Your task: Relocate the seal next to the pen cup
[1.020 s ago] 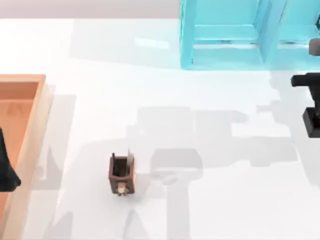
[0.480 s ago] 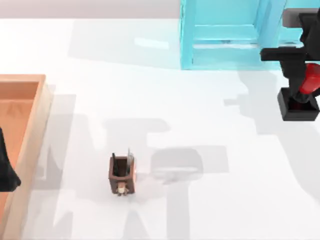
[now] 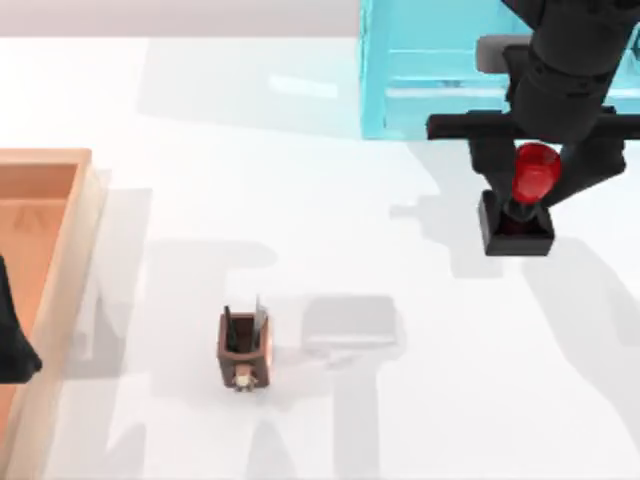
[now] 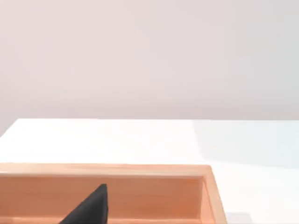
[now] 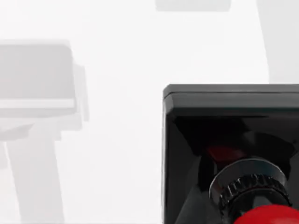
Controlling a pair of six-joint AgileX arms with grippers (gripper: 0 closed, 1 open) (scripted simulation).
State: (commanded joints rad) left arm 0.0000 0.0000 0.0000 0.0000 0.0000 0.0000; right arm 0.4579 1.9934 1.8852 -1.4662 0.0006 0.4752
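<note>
Right gripper (image 3: 537, 185) moved left from the table's right edge over the last 1 s and now hangs over the far-right area, in front of the blue cabinet (image 3: 440, 70). Its fingers are clamped on the red knob of the seal (image 3: 520, 205), black base hanging below, apparently clear of the table (image 3: 300, 200). So pickup looks done and it's mid-transfer. Pen cup (image 3: 243, 348) hasn't shifted: near-centre-left, well apart from the seal. Remaining, I'd judge: carry on left and nearer, then set down just beside the cup without clipping the pens. Left arm parked over the wooden tray (image 3: 60, 240) at the left edge; can't tell its finger state.
</note>
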